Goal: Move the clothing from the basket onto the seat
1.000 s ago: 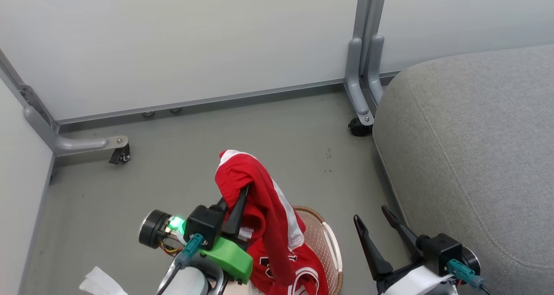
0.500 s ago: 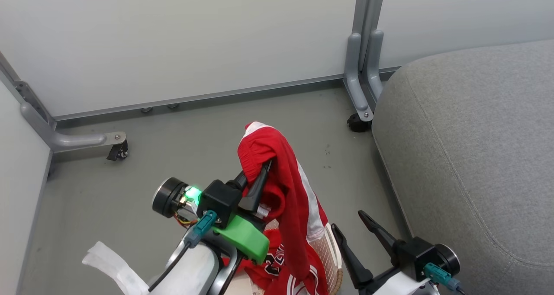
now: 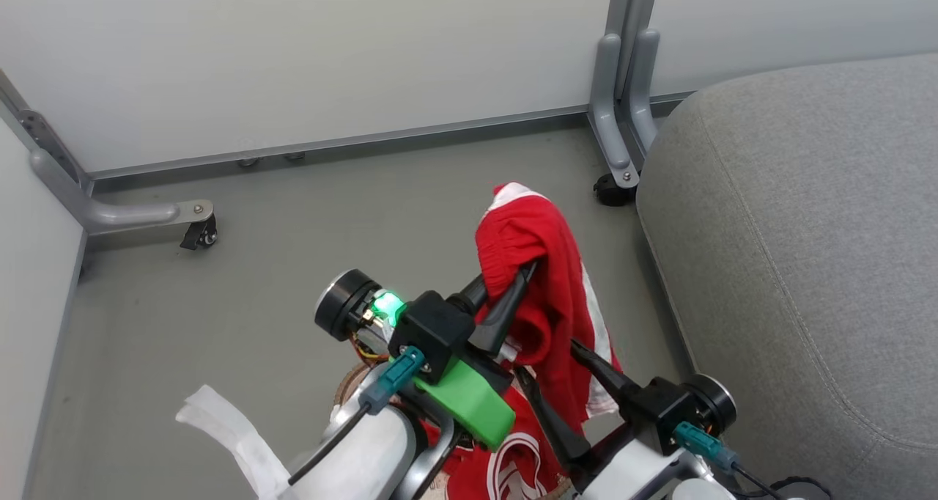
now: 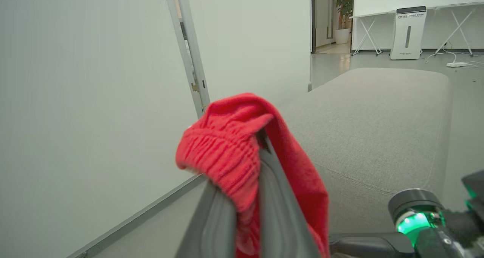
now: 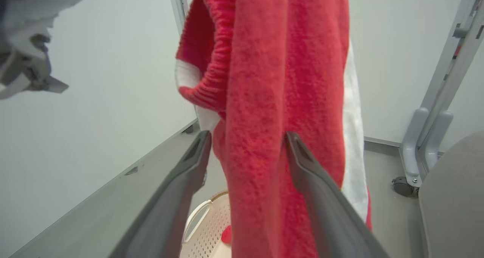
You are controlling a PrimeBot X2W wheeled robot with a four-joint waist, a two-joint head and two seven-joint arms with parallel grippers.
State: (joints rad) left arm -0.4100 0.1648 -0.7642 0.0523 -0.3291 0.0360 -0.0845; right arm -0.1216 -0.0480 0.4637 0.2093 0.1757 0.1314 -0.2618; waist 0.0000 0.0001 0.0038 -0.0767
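The left tool point(image 3: 516, 284) is clamped on the gathered elastic waistband of the red knit garment point(image 3: 546, 265). The garment hangs limp, white band down one side, above the smooth grey floor point(image 3: 293, 251), just beside the seat point(image 3: 806, 229), a rounded light-grey woven cushion with a stitched seam. The right tool point(image 3: 548, 358) gapes wide, fingers astride the hanging cloth. The jersey point(image 3: 513, 471) lies in the cream perforated basket point(image 5: 206, 227). White partition panels point(image 3: 330, 60) stand behind.
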